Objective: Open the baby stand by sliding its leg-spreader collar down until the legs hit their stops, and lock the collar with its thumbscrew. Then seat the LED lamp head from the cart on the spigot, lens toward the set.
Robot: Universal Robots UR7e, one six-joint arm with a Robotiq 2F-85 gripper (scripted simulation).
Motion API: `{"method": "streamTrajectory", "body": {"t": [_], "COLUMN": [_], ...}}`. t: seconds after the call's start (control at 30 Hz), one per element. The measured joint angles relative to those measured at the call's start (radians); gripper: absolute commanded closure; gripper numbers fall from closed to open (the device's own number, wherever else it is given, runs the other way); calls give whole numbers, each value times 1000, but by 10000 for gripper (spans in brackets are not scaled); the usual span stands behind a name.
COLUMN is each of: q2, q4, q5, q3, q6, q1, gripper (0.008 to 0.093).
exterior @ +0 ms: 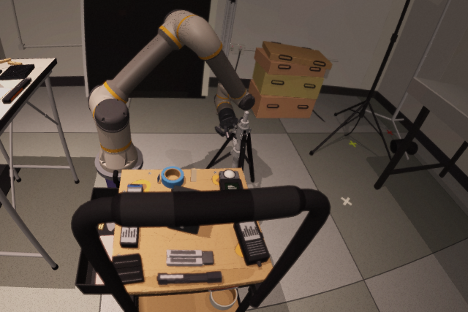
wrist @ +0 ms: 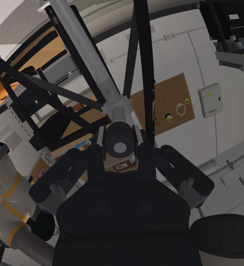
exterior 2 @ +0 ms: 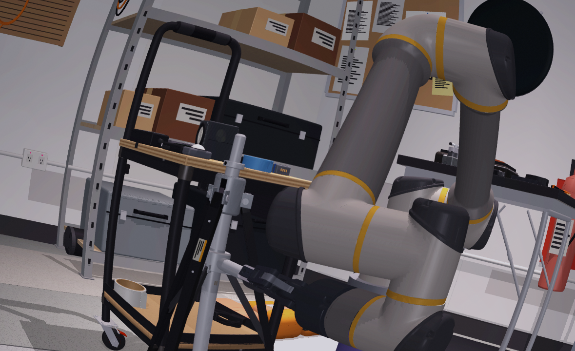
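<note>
On the floor beyond the cart's far right corner, the baby stand [exterior: 242, 142] has its black legs spread and its grey column upright, with the bare spigot [exterior 2: 239, 140] on top. The grey spreader collar [exterior 2: 216, 263] sits low on the column. Its dark round thumbscrew [wrist: 119, 142] sticks out toward me, and I grip it between the fingers of my gripper [wrist: 119, 139], which reaches in level from the arm's side. The black LED lamp head [exterior 2: 218, 134] sits on the cart's wooden top [exterior: 189, 233], partly hidden by the cart's handle in the side camera.
Behind the stand are stacked cardboard crates [exterior: 289, 80] and a dark doorway. The cart [exterior 2: 167, 209] carries blue tape [exterior: 172, 176], a light meter [exterior: 229, 178] and several black devices. A folding table [exterior: 22, 82] is left, a tall light stand [exterior: 363, 112] right.
</note>
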State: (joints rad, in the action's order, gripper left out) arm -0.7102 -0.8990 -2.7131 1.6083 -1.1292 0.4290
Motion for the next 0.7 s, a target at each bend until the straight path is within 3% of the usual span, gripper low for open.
{"method": "streamTrajectory", "body": {"t": [0.4, 0.7], "q2": [0, 3], "q4": [0, -2], "q5": [0, 0], "q3": [0, -1], "q6": [0, 0], "q1": [0, 0], "gripper": [934, 934]}}
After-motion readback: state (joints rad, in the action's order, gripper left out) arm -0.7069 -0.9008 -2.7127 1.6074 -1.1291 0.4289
